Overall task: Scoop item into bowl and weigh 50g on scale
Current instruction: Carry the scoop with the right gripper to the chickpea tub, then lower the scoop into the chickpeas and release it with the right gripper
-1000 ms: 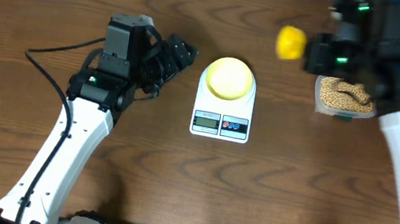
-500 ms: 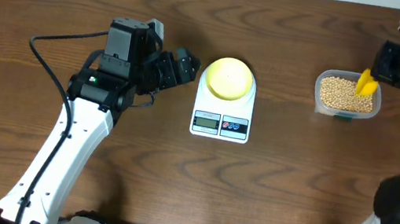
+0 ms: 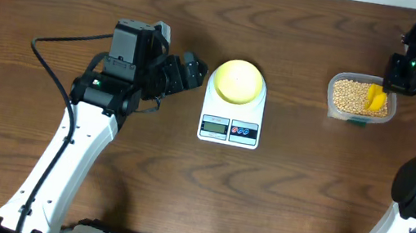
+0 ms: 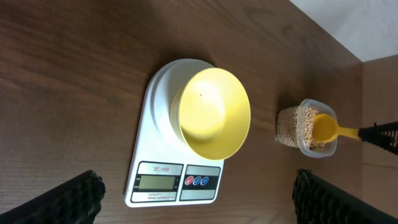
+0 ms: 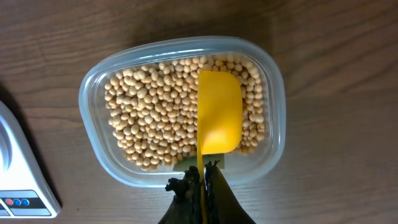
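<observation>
bare table (image 3: 296, 105) between scale (image 3: 229, 128) and container (image 3: 331, 98); scoop (image 3: 375, 97) occupies container.

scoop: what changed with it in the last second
The scoop swung from left of the container, out to its right rim, then down onto the beans, still clamped in the right fingers. The left fingers shifted slightly, open. The bowl, scale and container stayed put.

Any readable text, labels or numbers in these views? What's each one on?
"SF-400": small print on the scale front panel, above its display, left wrist view.
Nothing readable on the display itself.
Markings on the buttons: too small to read.
No text on the bowl, scoop or container.
</observation>
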Tool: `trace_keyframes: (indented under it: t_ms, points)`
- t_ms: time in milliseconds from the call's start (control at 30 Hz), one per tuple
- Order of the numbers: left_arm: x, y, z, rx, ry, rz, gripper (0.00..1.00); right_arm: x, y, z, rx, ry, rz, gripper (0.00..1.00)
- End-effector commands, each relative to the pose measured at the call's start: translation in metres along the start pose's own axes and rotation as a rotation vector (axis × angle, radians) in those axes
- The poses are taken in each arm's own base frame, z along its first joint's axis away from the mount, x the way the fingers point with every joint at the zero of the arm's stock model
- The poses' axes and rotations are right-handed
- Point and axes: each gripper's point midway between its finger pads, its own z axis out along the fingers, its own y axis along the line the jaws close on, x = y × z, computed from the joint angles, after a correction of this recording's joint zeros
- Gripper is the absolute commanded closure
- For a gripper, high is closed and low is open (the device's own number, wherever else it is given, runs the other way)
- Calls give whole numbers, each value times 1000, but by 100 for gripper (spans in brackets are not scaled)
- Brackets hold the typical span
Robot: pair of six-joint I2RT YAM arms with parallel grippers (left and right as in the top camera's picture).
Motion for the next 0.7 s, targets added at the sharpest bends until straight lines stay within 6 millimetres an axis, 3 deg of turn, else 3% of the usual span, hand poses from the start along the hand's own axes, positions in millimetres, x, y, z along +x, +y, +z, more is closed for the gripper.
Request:
trace_keyframes:
  t_ms: [0,333,667]
  points:
    - [-5,-3,-5,4,-19,25,2,-3,1,18,-9,28,-45,99]
    - [-5,-2,-4,2,-17,23,2,-6,3,19,-9,17,-45,99]
    - [-4,-2,-3,0,-15,23,2,5,7,36,-13,57,-53,99]
